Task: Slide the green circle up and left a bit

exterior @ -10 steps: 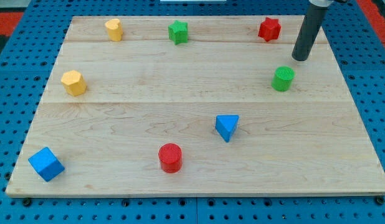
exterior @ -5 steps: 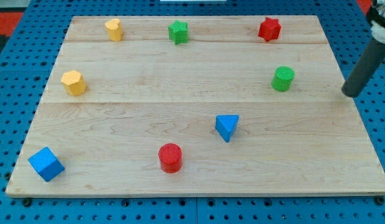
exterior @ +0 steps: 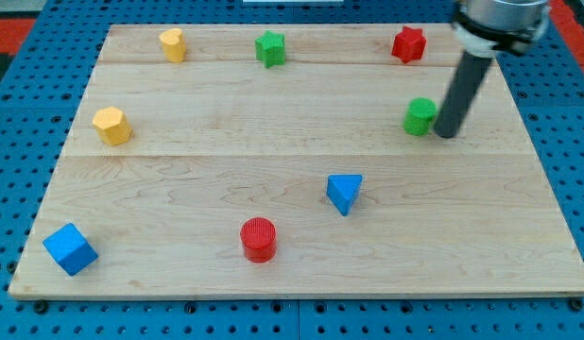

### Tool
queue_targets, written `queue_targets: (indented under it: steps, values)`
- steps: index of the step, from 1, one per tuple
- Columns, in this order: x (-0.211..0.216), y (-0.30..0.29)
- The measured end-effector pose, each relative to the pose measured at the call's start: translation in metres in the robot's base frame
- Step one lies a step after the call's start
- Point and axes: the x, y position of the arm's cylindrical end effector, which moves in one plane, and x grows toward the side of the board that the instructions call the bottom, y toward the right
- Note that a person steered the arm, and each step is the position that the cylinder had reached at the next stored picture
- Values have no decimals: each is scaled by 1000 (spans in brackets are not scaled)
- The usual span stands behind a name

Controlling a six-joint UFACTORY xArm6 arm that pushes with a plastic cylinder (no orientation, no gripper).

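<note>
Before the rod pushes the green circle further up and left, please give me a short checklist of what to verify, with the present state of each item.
1. My tip is at the green circle: ok, against its right side.
2. Tip is low enough to push upward too: ok, it sits level with the circle's base.
3. Path up and left is free: ok, bare wood ahead.
4. Red star stays out of the way: ok, it is straight above, not up-left.
5. Green star is far enough: ok, for a small slide.
</note>
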Motion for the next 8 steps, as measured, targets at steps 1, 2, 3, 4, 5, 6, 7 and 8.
queue_targets:
  steps: [1,2,3,4,5,6,7,8]
  values:
    - [-15,-34]
    - [-35,-11]
    - [-46,-1]
    - [-46,13]
    - [-46,17]
    - [-44,35]
    - [-50,40]
    - [-62,22]
